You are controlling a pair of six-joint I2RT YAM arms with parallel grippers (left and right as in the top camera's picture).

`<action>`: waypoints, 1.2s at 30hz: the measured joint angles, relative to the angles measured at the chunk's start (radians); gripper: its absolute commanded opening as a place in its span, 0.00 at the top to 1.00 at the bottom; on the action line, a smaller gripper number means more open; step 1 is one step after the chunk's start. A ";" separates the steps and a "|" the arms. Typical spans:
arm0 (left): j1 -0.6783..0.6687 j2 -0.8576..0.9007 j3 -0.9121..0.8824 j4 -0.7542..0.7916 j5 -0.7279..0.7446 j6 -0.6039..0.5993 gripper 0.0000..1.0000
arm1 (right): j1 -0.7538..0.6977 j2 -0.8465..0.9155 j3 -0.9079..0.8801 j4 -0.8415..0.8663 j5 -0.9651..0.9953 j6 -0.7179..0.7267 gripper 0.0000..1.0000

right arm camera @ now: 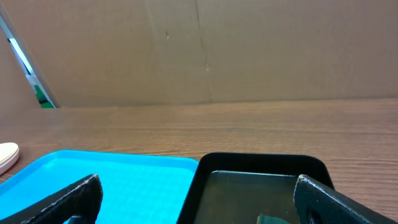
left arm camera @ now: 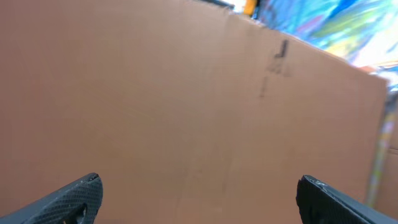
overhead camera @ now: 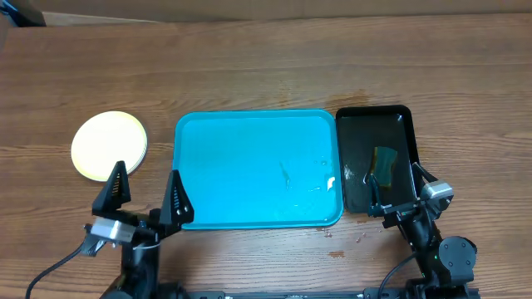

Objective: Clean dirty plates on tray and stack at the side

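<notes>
The plates (overhead camera: 109,146) stand in a stack on the table left of the tray, the pale yellow-green one on top; their edge also shows at the far left of the right wrist view (right arm camera: 7,154). The cyan-blue tray (overhead camera: 257,169) lies in the middle with no plates on it, only some wet marks; it also shows in the right wrist view (right arm camera: 124,180). My left gripper (overhead camera: 146,192) is open and empty near the front edge, between the stack and the tray. My right gripper (overhead camera: 402,190) is open and empty over the front of the black tray.
A smaller black tray (overhead camera: 376,158) holding water and a sponge (overhead camera: 384,164) stands right of the blue tray. A brown cardboard wall (right arm camera: 205,50) stands behind the table. The left wrist view shows mostly that cardboard (left arm camera: 186,106).
</notes>
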State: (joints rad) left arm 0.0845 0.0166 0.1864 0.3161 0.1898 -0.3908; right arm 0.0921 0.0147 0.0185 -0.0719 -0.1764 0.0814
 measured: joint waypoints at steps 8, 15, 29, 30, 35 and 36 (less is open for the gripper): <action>0.000 0.000 -0.137 -0.009 -0.064 0.000 0.00 | 0.000 0.000 0.000 0.001 0.000 0.000 0.00; -0.026 -0.001 -0.178 -0.186 -0.077 0.001 0.00 | 0.000 0.000 0.000 0.002 0.000 0.000 0.00; -0.065 -0.001 -0.178 -0.385 -0.112 0.006 0.00 | 0.000 0.000 0.000 0.001 0.000 0.000 0.00; -0.065 -0.001 -0.178 -0.385 -0.113 0.006 0.00 | 0.000 0.000 0.000 0.000 0.000 0.000 0.00; -0.065 -0.001 -0.178 -0.385 -0.113 0.005 0.00 | 0.000 0.000 0.000 0.001 0.000 0.000 0.00; -0.065 -0.001 -0.178 -0.385 -0.113 0.006 0.00 | 0.000 0.000 0.000 0.001 0.000 0.001 0.00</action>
State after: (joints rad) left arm 0.0193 0.0158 0.0082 -0.0689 0.0772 -0.3851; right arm 0.0921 0.0147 0.0185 -0.0711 -0.1761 0.0822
